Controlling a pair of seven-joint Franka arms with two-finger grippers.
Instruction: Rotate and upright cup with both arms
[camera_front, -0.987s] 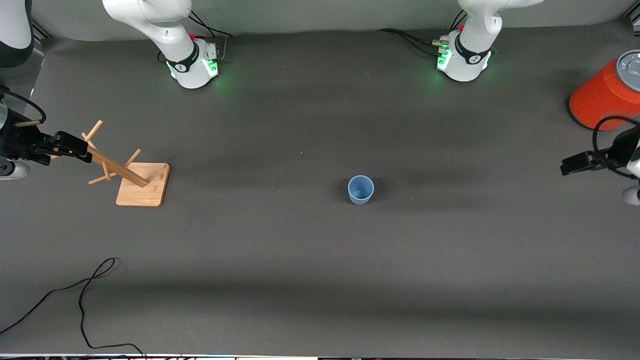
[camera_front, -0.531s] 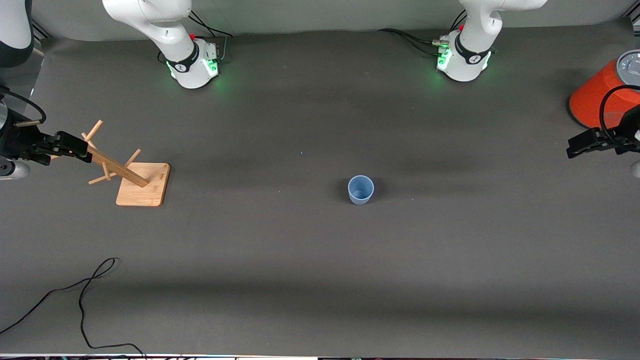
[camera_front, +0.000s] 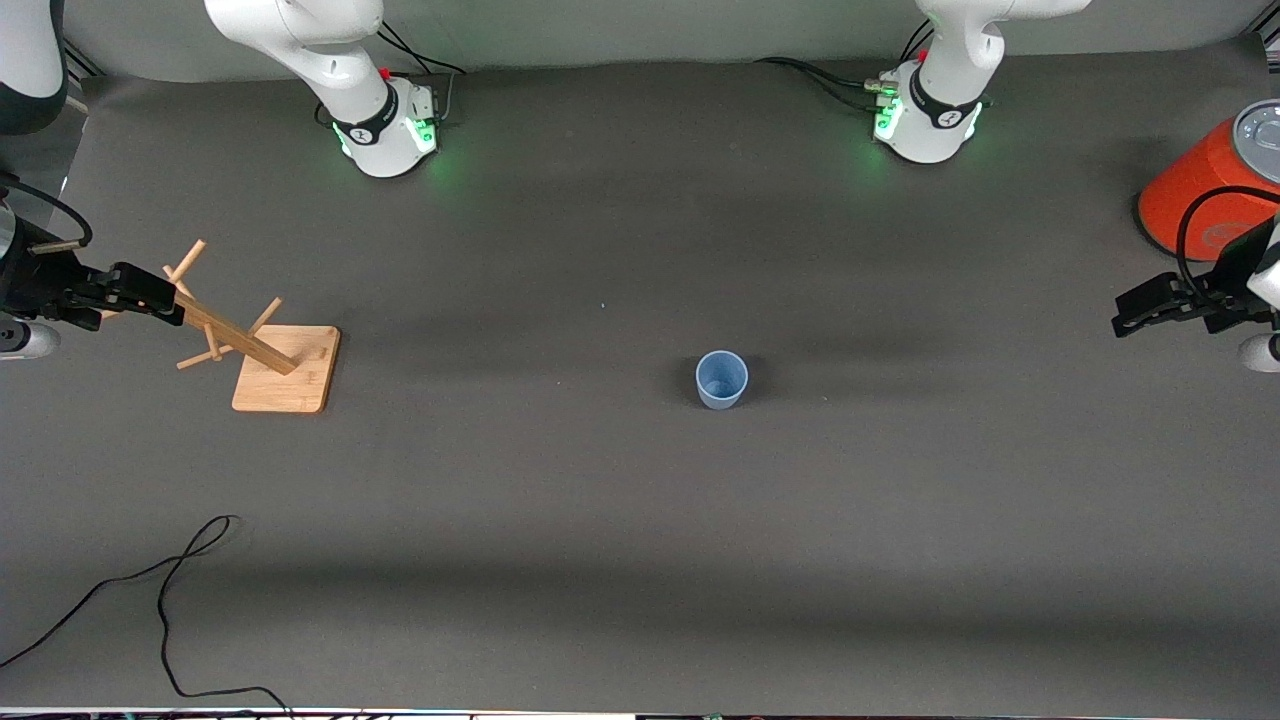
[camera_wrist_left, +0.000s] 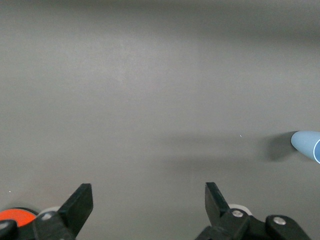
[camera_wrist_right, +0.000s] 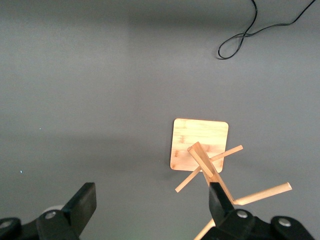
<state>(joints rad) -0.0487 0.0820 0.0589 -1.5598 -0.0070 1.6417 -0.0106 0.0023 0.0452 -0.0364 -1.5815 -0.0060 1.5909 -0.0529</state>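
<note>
Cup (camera_front: 722, 378), small, pale blue and handleless, stands upright near the middle of the dark table (camera_front: 640, 560), its open mouth facing up and showing a darker blue inside. Nothing touches it. It also shows at the edge of the left wrist view (camera_wrist_left: 307, 144).

Over the last second the left gripper (camera_front: 1140, 316) has shifted a little at its end of the table, drifting toward the orange cylinder (camera_front: 1205, 190) and then back out. Its fingers are spread wide and empty, well apart from the cup. The right gripper (camera_front: 150, 296) has not moved; it hovers beside the wooden peg rack (camera_front: 268, 352), fingers open and empty. The cup has kept its place. Judging by this, the uprighting looks finished and both arms are parked.
</note>
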